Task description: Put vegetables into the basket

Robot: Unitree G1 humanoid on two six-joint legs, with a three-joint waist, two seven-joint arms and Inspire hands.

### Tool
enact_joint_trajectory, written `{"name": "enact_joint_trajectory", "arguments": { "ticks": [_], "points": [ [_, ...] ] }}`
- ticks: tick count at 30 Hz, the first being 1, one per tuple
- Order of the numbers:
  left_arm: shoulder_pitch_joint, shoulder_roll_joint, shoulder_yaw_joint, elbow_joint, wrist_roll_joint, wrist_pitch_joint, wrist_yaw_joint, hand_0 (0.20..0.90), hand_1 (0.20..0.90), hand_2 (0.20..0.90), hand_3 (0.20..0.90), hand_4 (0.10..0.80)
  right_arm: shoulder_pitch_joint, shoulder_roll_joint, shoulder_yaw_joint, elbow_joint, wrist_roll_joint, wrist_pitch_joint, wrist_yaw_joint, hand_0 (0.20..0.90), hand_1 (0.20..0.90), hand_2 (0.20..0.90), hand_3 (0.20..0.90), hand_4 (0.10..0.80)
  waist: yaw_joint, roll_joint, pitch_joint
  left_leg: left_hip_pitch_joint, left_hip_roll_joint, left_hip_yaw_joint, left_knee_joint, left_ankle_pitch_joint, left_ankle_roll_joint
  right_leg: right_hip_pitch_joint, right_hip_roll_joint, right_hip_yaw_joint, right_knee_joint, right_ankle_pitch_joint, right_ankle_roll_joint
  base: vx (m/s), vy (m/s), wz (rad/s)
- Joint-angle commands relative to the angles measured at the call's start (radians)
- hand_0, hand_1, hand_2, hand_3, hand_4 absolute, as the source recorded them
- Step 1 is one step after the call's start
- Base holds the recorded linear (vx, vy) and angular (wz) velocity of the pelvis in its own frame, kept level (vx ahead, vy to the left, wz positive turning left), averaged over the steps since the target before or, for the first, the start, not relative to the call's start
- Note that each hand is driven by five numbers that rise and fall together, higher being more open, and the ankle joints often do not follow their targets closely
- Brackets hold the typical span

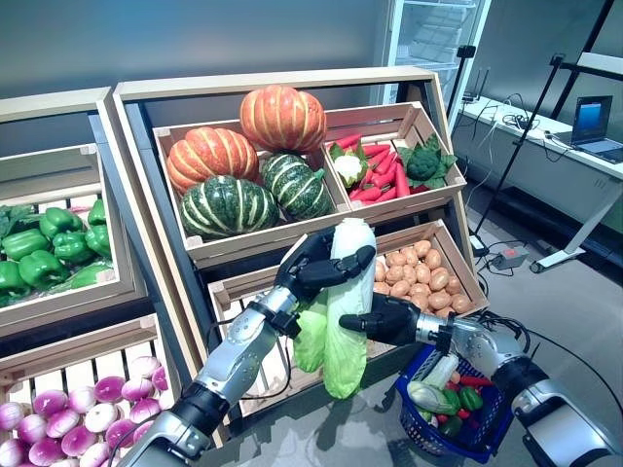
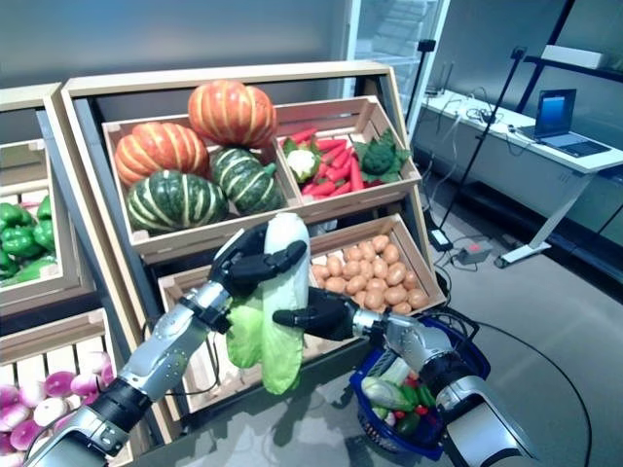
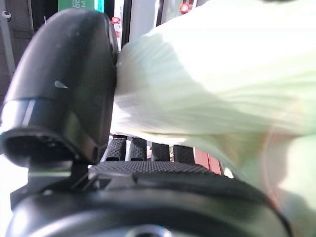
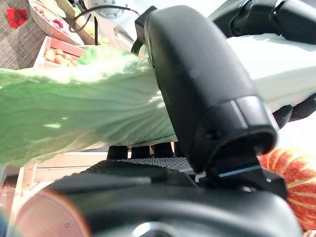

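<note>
Cabbage (image 1: 346, 302), a long napa head with a white stem end up and green leaves hanging down, is held in the air in front of the wooden shelves, at about ten o'clock from the blue basket (image 1: 492, 433) and above its level. Both hands share the load: the left hand (image 1: 316, 268) has its fingers and thumb curled round the pale upper part, and the right hand (image 1: 384, 319) closes on the leafy middle from the three o'clock side, thumb pressed across it in its own wrist view. Two grips probably suit so long and floppy a head, since the loose leaves would sag from a single hold. The basket stands below the right forearm, so it sits low at five o'clock, already carrying some vegetables (image 1: 443, 394); the cabbage has not gone in yet. Behind it, the potato crate (image 1: 423, 277) is partly covered, and the squashes (image 1: 243, 165) fill the crate at twelve o'clock. What the basket's handle rests on is hidden by the arm, and the right hand's fingertips behind the leaves cannot be made out clearly.
</note>
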Motion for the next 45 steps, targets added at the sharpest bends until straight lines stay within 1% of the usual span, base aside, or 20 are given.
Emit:
{"name": "enact_joint_trajectory", "arguments": {
  "ticks": [1,12,13,14,15,17,21,22,24,27,29,30,32,34,37,39,43,45],
  "points": [
    [-0.187,-0.118,-0.096,-0.055,-0.018,-0.063,-0.069,0.3,0.3,0.3,0.3,0.4,-0.289,0.167,-0.074,-0.018,0.209,-0.072,-0.004,0.3,0.3,0.3,0.3,0.4,0.004,-0.046,-0.015,-0.006,-0.038,0.008,0.001,-0.088,0.028,0.03,-0.022,0.014,0.002,-0.039,-0.019,0.0,0.0,0.0],
    [-0.173,-0.108,-0.083,-0.045,-0.013,-0.053,-0.09,0.3,0.3,0.3,0.3,0.4,-0.273,0.128,-0.088,-0.001,0.173,-0.067,-0.022,0.3,0.3,0.3,0.3,0.4,-0.004,-0.048,-0.016,-0.002,-0.035,0.017,0.001,-0.088,0.027,0.027,-0.021,0.021,0.002,-0.034,-0.016,0.0,0.0,0.0],
    [-0.171,-0.106,-0.081,-0.049,-0.008,-0.047,-0.086,0.505,0.505,0.505,0.505,0.536,-0.27,0.122,-0.088,0.002,0.166,-0.066,-0.024,0.3,0.3,0.3,0.3,0.4,-0.005,-0.048,-0.016,-0.002,-0.035,0.018,0.001,-0.088,0.027,0.027,-0.021,0.022,0.002,-0.034,-0.016,0.0,0.0,0.0],
    [-0.169,-0.1,-0.079,-0.052,-0.003,-0.041,-0.082,0.573,0.573,0.573,0.573,0.582,-0.267,0.115,-0.088,0.006,0.158,-0.065,-0.025,0.3,0.3,0.3,0.3,0.4,-0.006,-0.048,-0.016,-0.001,-0.035,0.019,0.001,-0.089,0.026,0.026,-0.02,0.024,0.002,-0.034,-0.015,0.0,0.0,0.0],
    [-0.165,-0.096,-0.072,-0.051,0.008,-0.041,-0.079,0.9,0.9,0.9,0.9,0.8,-0.26,0.107,-0.088,0.007,0.141,-0.062,-0.028,0.3,0.3,0.3,0.3,0.4,-0.008,-0.048,-0.016,0.0,-0.036,0.02,0.001,-0.089,0.026,0.026,-0.02,0.027,0.002,-0.034,-0.015,0.0,0.0,0.0],
    [-0.163,-0.091,-0.066,-0.053,0.014,-0.036,-0.078,0.9,0.9,0.9,0.9,0.8,-0.249,0.096,-0.088,0.007,0.119,-0.061,-0.03,0.3,0.3,0.3,0.3,0.4,-0.01,-0.048,-0.017,0.001,-0.035,0.024,0.001,-0.089,0.027,0.025,-0.019,0.03,0.002,-0.033,-0.015,0.0,0.0,0.0],
    [-0.143,-0.056,-0.041,-0.06,0.027,-0.036,-0.079,0.9,0.9,0.9,0.9,0.8,-0.196,0.027,-0.1,0.027,0.059,-0.056,-0.027,0.3,0.3,0.3,0.3,0.4,-0.019,-0.049,-0.015,0.002,-0.031,0.032,0.001,-0.088,0.028,0.022,-0.017,0.039,0.002,-0.03,-0.014,0.008,0.008,-0.02],
    [-0.13,-0.037,-0.028,-0.063,0.027,-0.038,-0.081,0.9,0.9,0.9,0.9,0.8,-0.173,0.001,-0.112,0.031,0.057,-0.061,-0.039,0.3,0.3,0.3,0.3,0.4,-0.021,-0.049,-0.011,0.004,-0.029,0.038,0.001,-0.087,0.026,0.021,-0.017,0.041,0.002,-0.028,-0.014,0.012,0.015,-0.04],
    [-0.117,-0.018,-0.015,-0.06,0.022,-0.044,-0.088,0.9,0.9,0.9,0.9,0.8,-0.15,-0.023,-0.131,0.037,0.059,-0.064,-0.048,0.3,0.3,0.3,0.3,0.4,-0.024,-0.05,-0.007,0.004,-0.027,0.042,0.001,-0.086,0.025,0.02,-0.016,0.044,0.002,-0.027,-0.013,0.008,0.015,-0.1],
    [-0.093,0.0,0.012,-0.057,0.016,-0.043,-0.106,0.9,0.9,0.9,0.9,0.8,-0.101,-0.059,-0.166,0.047,0.01,-0.069,-0.05,0.3,0.3,0.3,0.3,0.4,-0.028,-0.051,-0.003,0.007,-0.023,0.05,0.001,-0.087,0.024,0.02,-0.016,0.046,0.002,-0.025,-0.013,0.007,0.012,-0.05],
    [-0.074,0.004,0.024,-0.059,0.023,-0.048,-0.118,0.9,0.9,0.9,0.9,0.8,-0.072,-0.085,-0.181,0.055,-0.001,-0.074,-0.079,0.3,0.3,0.3,0.3,0.4,-0.032,-0.052,0.0,0.009,-0.02,0.054,0.001,-0.087,0.023,0.02,-0.014,0.05,0.002,-0.025,-0.013,0.017,0.017,-0.02],
    [-0.058,0.015,0.036,-0.063,0.022,-0.053,-0.129,0.9,0.9,0.9,0.9,0.8,-0.044,-0.114,-0.208,0.072,-0.013,-0.081,-0.085,0.3,0.3,0.3,0.3,0.4,-0.037,-0.053,0.003,0.011,-0.018,0.058,0.001,-0.088,0.021,0.02,-0.013,0.052,0.002,-0.024,-0.012,0.031,0.029,-0.03],
    [-0.051,0.018,0.041,-0.066,0.021,-0.053,-0.131,0.9,0.9,0.9,0.9,0.8,-0.03,-0.132,-0.227,0.085,-0.014,-0.093,-0.102,0.3,0.3,0.3,0.3,0.4,-0.04,-0.054,0.004,0.013,-0.016,0.062,0.001,-0.089,0.021,0.02,-0.012,0.054,0.002,-0.023,-0.012,0.026,0.017,-0.03],
    [-0.027,0.025,0.053,-0.075,0.03,-0.056,-0.132,0.9,0.9,0.9,0.9,0.8,0.003,-0.173,-0.269,0.093,-0.007,-0.116,-0.149,0.3,0.3,0.3,0.3,0.4,-0.05,-0.057,0.012,0.017,-0.012,0.07,0.001,-0.091,0.02,0.019,-0.01,0.059,0.002,-0.021,-0.011,0.03,0.009,-0.05],
    [-0.003,0.03,0.068,-0.082,0.034,-0.057,-0.132,0.9,0.9,0.9,0.9,0.8,0.035,-0.2,-0.321,0.099,0.01,-0.138,-0.19,0.3,0.3,0.3,0.3,0.4,-0.058,-0.058,0.018,0.02,-0.01,0.077,0.001,-0.092,0.018,0.018,-0.008,0.064,0.002,-0.02,-0.01,0.02,-0.007,-0.1],
    [0.017,0.029,0.079,-0.084,0.04,-0.061,-0.131,0.9,0.9,0.9,0.9,0.8,0.065,-0.208,-0.364,0.105,0.013,-0.152,-0.222,0.3,0.3,0.3,0.3,0.4,-0.062,-0.059,0.022,0.022,-0.009,0.084,0.001,-0.094,0.019,0.017,-0.007,0.065,0.002,-0.018,-0.009,0.023,-0.022,-0.08],
    [0.057,0.028,0.105,-0.091,0.052,-0.065,-0.131,0.9,0.9,0.9,0.9,0.8,0.126,-0.217,-0.431,0.135,-0.043,-0.18,-0.321,0.3,0.3,0.3,0.3,0.4,-0.07,-0.058,0.03,0.028,-0.009,0.099,0.001,-0.096,0.021,0.016,-0.006,0.07,0.002,-0.017,-0.009,0.023,-0.033,-0.1],
    [0.078,0.033,0.114,-0.095,0.064,-0.057,-0.138,0.9,0.9,0.9,0.9,0.8,0.144,-0.216,-0.478,0.167,-0.027,-0.223,-0.39,0.3,0.3,0.3,0.3,0.4,-0.07,-0.056,0.036,0.033,-0.01,0.108,0.001,-0.096,0.024,0.017,-0.005,0.071,0.002,-0.016,-0.011,0.036,-0.045,-0.19]
  ]
}}
